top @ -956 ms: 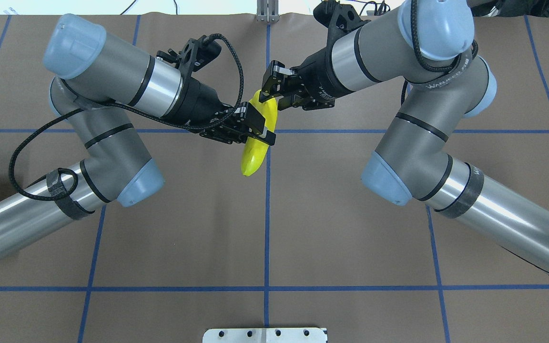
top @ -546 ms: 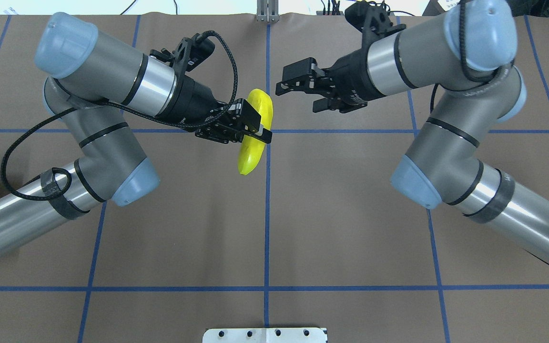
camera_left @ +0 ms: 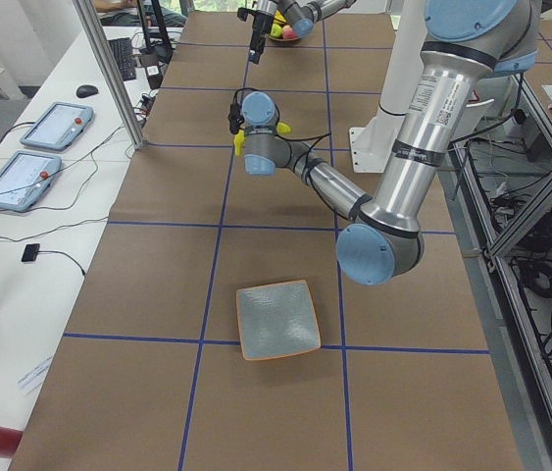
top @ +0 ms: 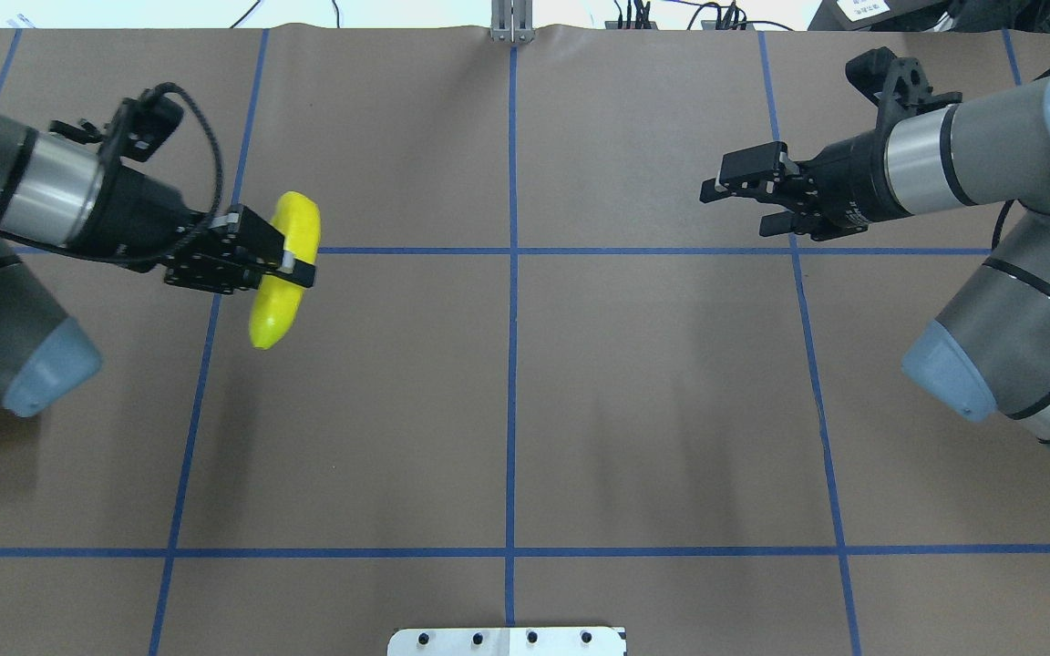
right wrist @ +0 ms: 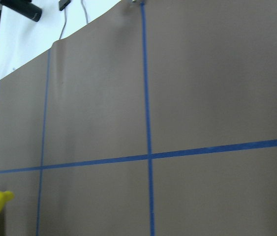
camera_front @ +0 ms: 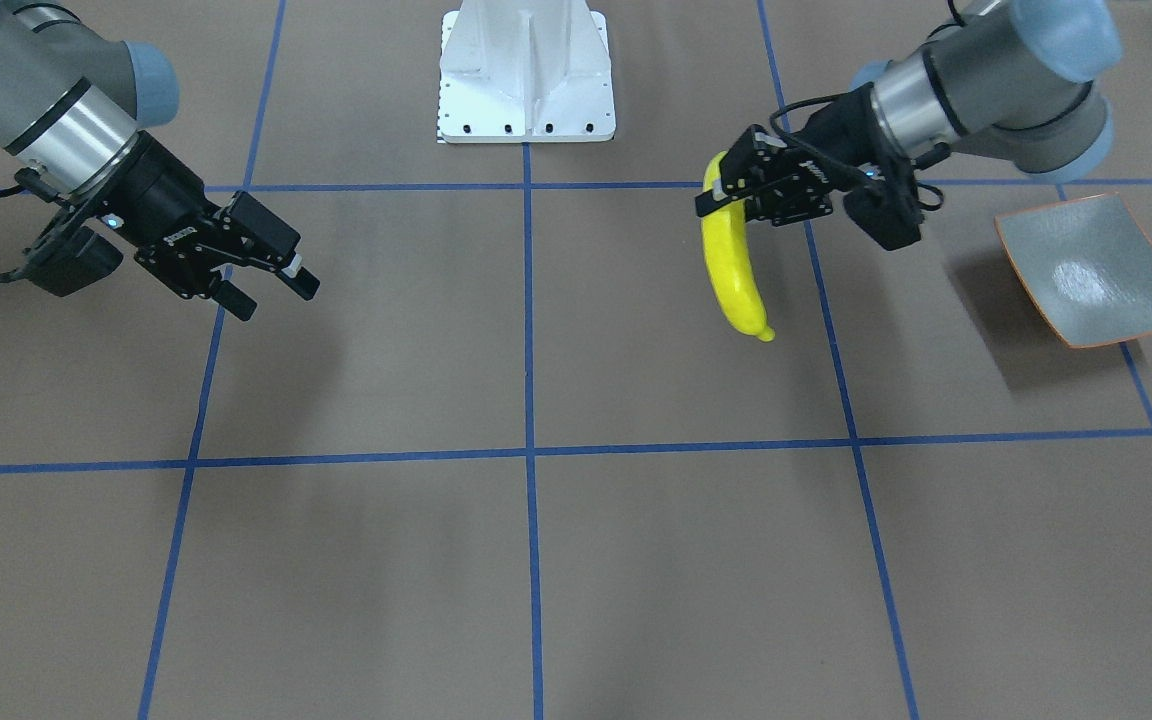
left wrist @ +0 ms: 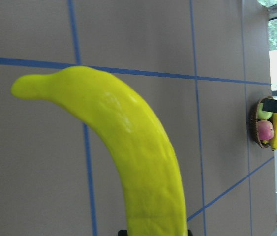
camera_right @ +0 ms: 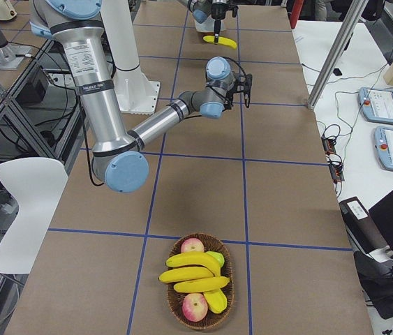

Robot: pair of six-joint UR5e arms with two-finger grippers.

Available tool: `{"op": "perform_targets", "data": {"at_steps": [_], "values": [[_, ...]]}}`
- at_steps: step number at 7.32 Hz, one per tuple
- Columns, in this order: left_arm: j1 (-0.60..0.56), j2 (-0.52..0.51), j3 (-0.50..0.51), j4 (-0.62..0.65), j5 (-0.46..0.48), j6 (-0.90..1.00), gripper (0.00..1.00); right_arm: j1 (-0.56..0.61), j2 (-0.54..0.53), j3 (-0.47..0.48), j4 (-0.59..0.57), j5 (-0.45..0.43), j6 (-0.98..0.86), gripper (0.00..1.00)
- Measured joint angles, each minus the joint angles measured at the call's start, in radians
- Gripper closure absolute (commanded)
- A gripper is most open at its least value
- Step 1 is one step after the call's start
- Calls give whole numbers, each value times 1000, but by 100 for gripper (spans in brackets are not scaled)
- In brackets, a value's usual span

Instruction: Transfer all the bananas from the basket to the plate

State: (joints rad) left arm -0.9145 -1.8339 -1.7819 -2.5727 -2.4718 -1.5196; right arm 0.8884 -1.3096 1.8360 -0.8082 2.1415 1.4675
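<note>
My left gripper (top: 293,260) is shut on a bright yellow banana (top: 272,314) and holds it above the table, left of centre. In the front view this gripper (camera_front: 726,195) and banana (camera_front: 731,270) hang left of the grey-green plate (camera_front: 1096,260) with the orange rim, which lies bare. The banana (left wrist: 143,157) fills the left wrist view. My right gripper (top: 735,205) is open and holds nothing, over the table's right part. The basket (camera_right: 200,326) holds more bananas (camera_right: 193,260) at the far right end of the table.
Apples (camera_right: 193,246) and a green fruit lie in the basket with the bananas. The white robot base (camera_front: 526,80) stands at the table's robot side. Blue tape lines cross the brown table cover. The plate (camera_left: 277,319) sits near the table's left end.
My right gripper let go of the banana's upper end and pulled away to the right, open. My left arm carried the banana to the left, away from the centre line.
</note>
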Motion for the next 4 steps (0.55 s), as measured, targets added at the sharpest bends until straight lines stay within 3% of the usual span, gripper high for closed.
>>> {"op": "perform_targets", "data": {"at_steps": [2,4], "values": [[-97,246,-48,-3,-18,103,100,3,-25,-12,0,-17,-1,0],[-129,458,-72,13,26,231,100,2,-29,-34,-1,-41,-5,0]]}}
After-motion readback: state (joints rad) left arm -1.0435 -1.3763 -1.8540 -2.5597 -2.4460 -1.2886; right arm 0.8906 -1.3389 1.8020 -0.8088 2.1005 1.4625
